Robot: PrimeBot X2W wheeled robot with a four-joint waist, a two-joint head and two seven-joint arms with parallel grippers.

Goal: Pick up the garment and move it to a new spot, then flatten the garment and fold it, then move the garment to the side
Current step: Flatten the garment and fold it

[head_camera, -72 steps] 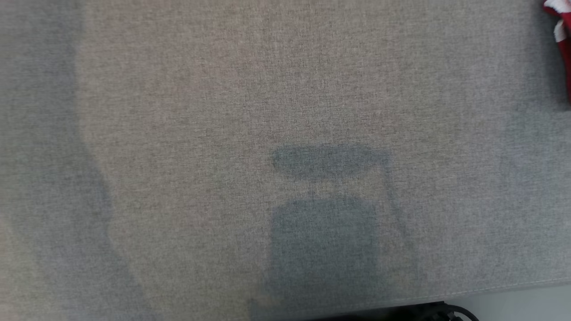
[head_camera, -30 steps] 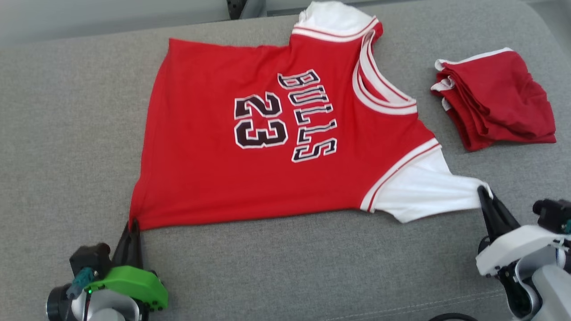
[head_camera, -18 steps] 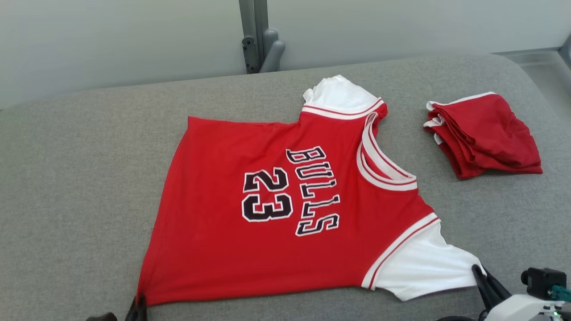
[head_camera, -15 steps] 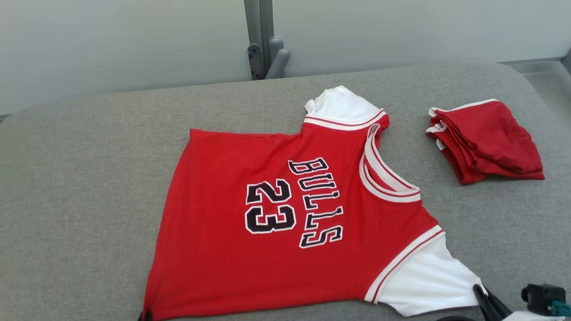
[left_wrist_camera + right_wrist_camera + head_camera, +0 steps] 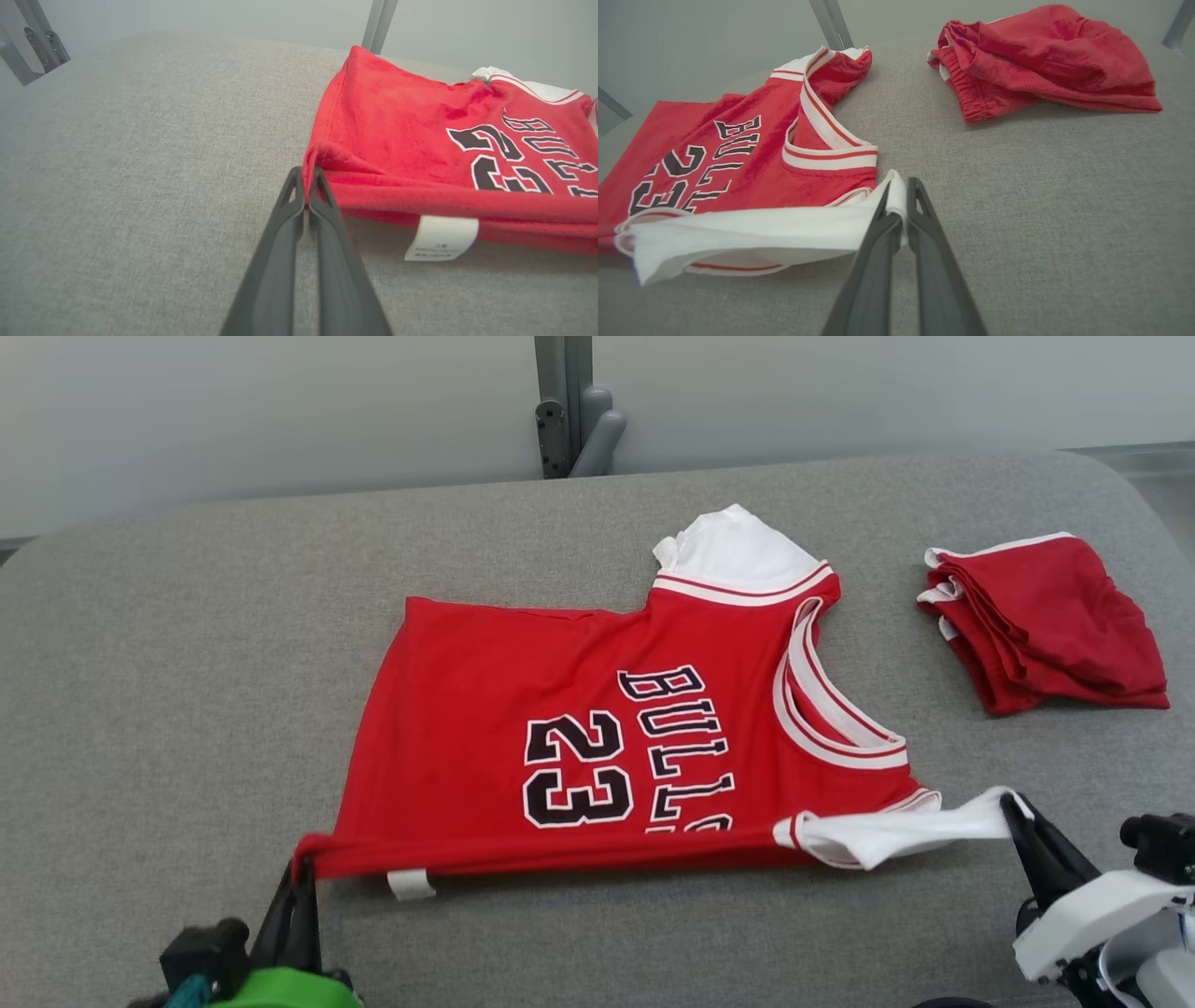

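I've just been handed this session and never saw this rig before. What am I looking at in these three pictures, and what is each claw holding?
It is a wheeled robot with two arms, each ending in a two-fingered gripper. The wide picture comes from a camera on its head, looking down at a grey padded surface. The other two come from wrist cameras, each looking along that arm's own dark fingers. On the surface lies a red Bulls 23 jersey, and to its right what looks like folded red shorts, untouched. The left gripper is shut on the jersey's near hem corner; the right gripper is shut on its near white sleeve. Between them that near edge is lifted and pulled taut, with a white care label hanging from it.
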